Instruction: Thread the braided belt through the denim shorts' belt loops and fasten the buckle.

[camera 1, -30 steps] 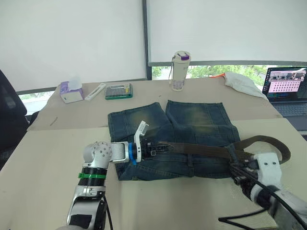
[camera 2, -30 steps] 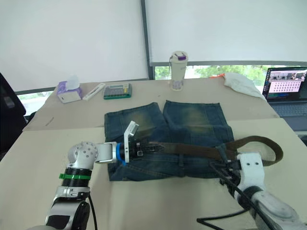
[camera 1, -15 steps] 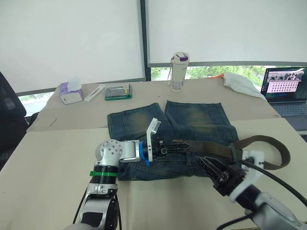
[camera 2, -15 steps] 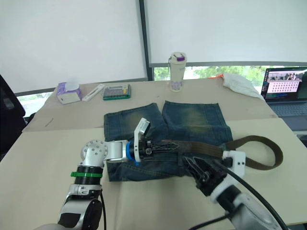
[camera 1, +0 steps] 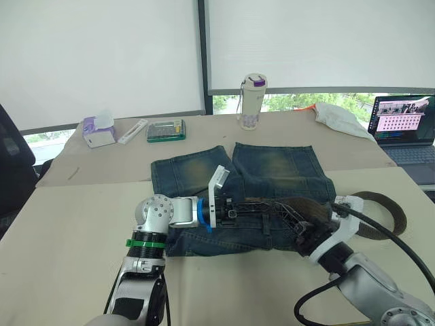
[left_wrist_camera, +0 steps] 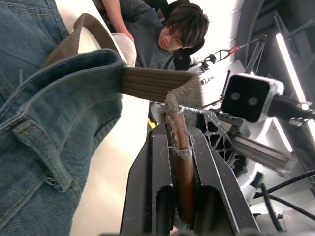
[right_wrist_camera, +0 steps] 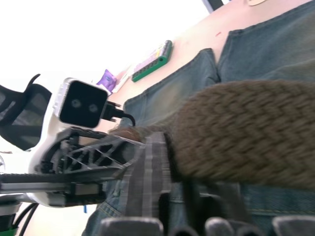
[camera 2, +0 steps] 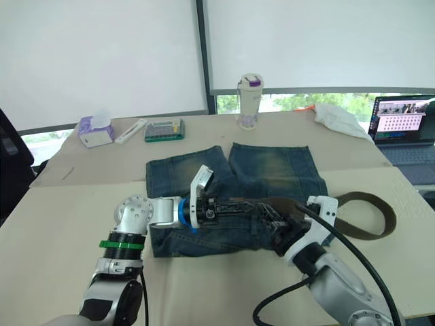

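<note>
The denim shorts (camera 1: 272, 170) lie flat in the middle of the table, waistband toward me. The braided belt (camera 1: 384, 216) runs along the waistband and curls into a loop off the shorts' right side. My left gripper (camera 1: 253, 206) is shut on the belt over the waistband; the left wrist view shows the belt's edge (left_wrist_camera: 178, 142) pinched between its fingers. My right gripper (camera 1: 289, 212) is just to the right of it, fingertips almost meeting the left's, shut on the belt's braid (right_wrist_camera: 246, 130). A denim belt loop (left_wrist_camera: 42, 152) shows close by. The buckle is hidden.
At the back of the table stand a tumbler (camera 1: 252, 102), a green case of small parts, a white stick-shaped thing (camera 1: 134, 130) and a tissue box (camera 1: 98, 129). A white cloth (camera 1: 340, 112) and a laptop (camera 1: 404, 129) are far right. A person (left_wrist_camera: 162, 34) shows in the left wrist view.
My right gripper has slid left along the belt until it meets the left gripper. The belt's loop on the right has shrunk. The left gripper moved right over the waistband a second ago.
</note>
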Controlling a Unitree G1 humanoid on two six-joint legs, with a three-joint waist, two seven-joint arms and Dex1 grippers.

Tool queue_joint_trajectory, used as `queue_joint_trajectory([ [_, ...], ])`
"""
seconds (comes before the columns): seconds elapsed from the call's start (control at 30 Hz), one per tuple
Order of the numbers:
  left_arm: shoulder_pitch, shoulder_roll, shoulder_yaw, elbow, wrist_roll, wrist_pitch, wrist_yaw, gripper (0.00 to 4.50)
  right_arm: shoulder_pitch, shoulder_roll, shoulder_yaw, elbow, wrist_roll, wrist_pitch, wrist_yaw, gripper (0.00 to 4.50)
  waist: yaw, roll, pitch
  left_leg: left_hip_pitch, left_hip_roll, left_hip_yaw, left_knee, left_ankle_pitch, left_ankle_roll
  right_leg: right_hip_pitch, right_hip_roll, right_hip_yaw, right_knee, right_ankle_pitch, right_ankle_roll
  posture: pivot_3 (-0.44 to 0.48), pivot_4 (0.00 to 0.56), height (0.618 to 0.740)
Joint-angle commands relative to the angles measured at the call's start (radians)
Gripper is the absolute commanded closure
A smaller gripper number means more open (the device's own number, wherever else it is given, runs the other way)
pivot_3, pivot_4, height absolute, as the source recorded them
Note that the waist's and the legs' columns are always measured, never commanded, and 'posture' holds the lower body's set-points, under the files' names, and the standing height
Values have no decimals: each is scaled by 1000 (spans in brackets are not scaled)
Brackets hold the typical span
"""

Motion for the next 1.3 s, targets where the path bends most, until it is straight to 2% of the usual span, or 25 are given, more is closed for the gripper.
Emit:
queue_joint_trajectory([
  [0.03,7,7,-40,-66,-6,-39,-43,4500,-16,-28,15,-7,14,-44,-7,4465,0,0,0,0,0,0,0,0,0,0,0,0,0,0,0,0,150,740],
  [0.13,18,28,-85,-99,48,-143,-65,4500,-18,-60,27,-4,14,-51,-10,4465,1,0,0,0,0,0,0,0,0,0,0,0,0,0,0,0,150,740],
  [0.2,36,68,-130,-143,96,-243,-127,3656,-18,-84,27,-1,10,-53,-15,4500,1,0,0,0,0,0,0,0,0,1,0,0,-1,0,0,0,150,740],
  [0.23,43,89,-148,-159,108,-268,-156,3517,-14,-95,23,2,7,-53,-14,4500,0,0,0,0,0,0,0,0,0,0,0,0,-1,0,0,0,150,740],
  [0.27,56,123,-180,-188,139,-326,-203,3124,-7,-114,15,10,-5,-49,-16,4500,0,0,0,0,0,0,0,0,0,0,0,0,-1,0,0,0,150,740],
  [0.4,158,324,-372,-275,419,-784,-441,1734,41,-202,-24,59,-35,-30,-10,4500,-1,1,-1,1,1,1,-2,0,0,0,0,1,-3,0,0,0,150,740],
  [0.47,185,356,-395,-262,455,-881,-497,1178,50,-221,-27,75,-33,-35,-5,4500,3,1,-1,1,1,2,-3,0,0,0,0,1,-3,0,-1,0,150,740],
  [0.73,239,381,-380,-193,513,-1013,-538,1178,19,-243,20,176,-87,-7,14,4500,6,0,0,0,1,2,-1,-1,2,1,0,0,-4,0,-1,0,150,740],
  [1.0,279,377,-377,-184,540,-1041,-536,1178,61,-270,-52,186,-76,-10,20,4500,5,0,0,0,1,2,-1,-2,3,2,0,0,-3,0,0,0,150,740],
  [1.3,287,379,-375,-171,556,-1055,-543,1178,-8,-245,44,228,-96,13,59,4500,-1,0,0,0,2,2,-1,-2,3,1,1,0,-3,0,-1,0,150,740],
])
